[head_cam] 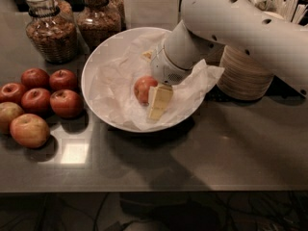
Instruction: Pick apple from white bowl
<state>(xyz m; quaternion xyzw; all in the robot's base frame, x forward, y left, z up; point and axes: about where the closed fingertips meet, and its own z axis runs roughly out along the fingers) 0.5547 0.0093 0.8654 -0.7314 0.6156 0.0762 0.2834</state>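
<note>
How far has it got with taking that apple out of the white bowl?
Reaching looks done: the hand is down in the white bowl, right beside the apple. Gripping hasn't started yet. Lifting is left: the apple lies on the bowl's paper.

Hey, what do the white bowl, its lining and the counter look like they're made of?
The white bowl: smooth, even white rim, ceramic or plastic, unclear which. Its lining: thin white paper, crumpled and creased. The counter: grey metal, probably brushed steel, with a soft light reflection. The gripper is down in the bowl beside the apple.
</note>
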